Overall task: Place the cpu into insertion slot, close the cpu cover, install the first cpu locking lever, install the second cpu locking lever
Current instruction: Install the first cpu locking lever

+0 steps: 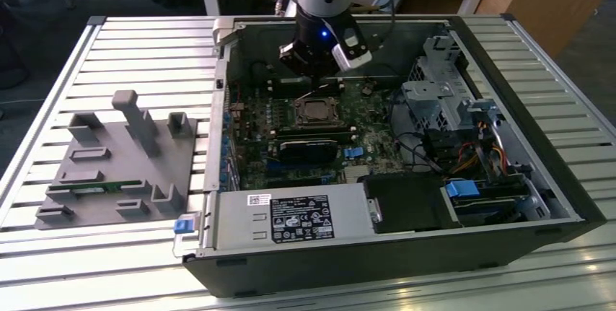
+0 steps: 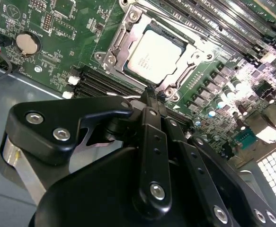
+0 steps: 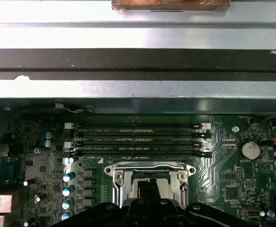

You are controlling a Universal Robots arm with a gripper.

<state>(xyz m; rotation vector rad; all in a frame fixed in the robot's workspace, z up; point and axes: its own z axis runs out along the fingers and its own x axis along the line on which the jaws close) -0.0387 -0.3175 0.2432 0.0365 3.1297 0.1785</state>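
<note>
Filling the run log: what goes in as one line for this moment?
small flat square grey metallic cpu: seated in socket | thin metal cpu cover: closed over it | hand: shut, just beside socket

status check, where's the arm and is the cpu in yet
Gripper low at socket edge, jaws together. Cpu seated in socket, cpu cover down around it. Nothing in the way.

- No print can be read with certainty.
- The cpu [image 2: 154, 52] carries faint grey marks on its top, too small to read.
- White lettering is dotted over the motherboard [image 3: 232, 189] around the cpu, illegible.
- Well apart from the cpu, a large black label [image 1: 300, 218] with white print and symbols lies on the power supply [image 1: 241, 228], unreadable.
</note>
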